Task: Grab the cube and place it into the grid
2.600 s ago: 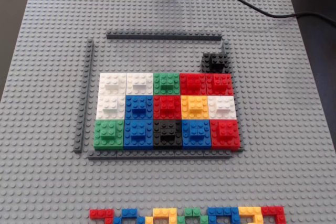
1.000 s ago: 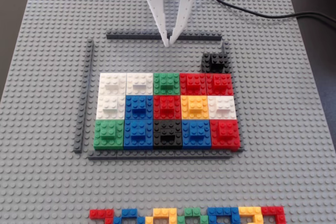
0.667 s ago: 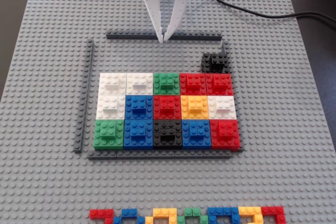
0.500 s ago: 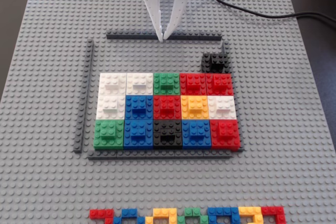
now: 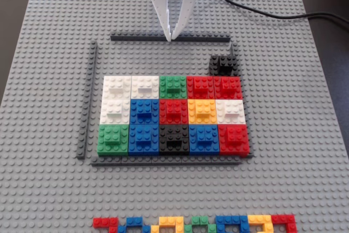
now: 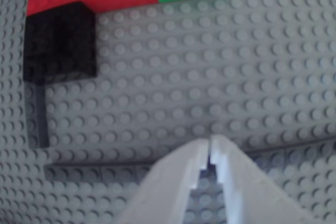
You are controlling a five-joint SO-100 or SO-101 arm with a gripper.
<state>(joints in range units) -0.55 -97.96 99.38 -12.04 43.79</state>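
Note:
The black cube (image 5: 223, 65) stands inside the grid's frame at its upper right corner, just above the red squares; in the wrist view the cube (image 6: 60, 41) is at upper left. The grid (image 5: 173, 115) of coloured squares fills the lower part of the dark-grey frame. My white gripper (image 5: 169, 39) hangs over the frame's top bar (image 5: 142, 37), well left of the cube in the fixed view. Its fingertips meet with nothing between them, so the gripper (image 6: 209, 148) is shut and empty.
The large grey studded baseplate (image 5: 43, 135) carries everything. A strip of small mixed-colour bricks (image 5: 193, 223) lies along the front edge. A black cable (image 5: 272, 13) runs off to the right from the arm. A bare band of studs lies between the top bar and the coloured squares.
The gripper came down from the top edge to the frame's top bar, shifted slightly left and kept its fingers shut. The cube and the grid have not moved.

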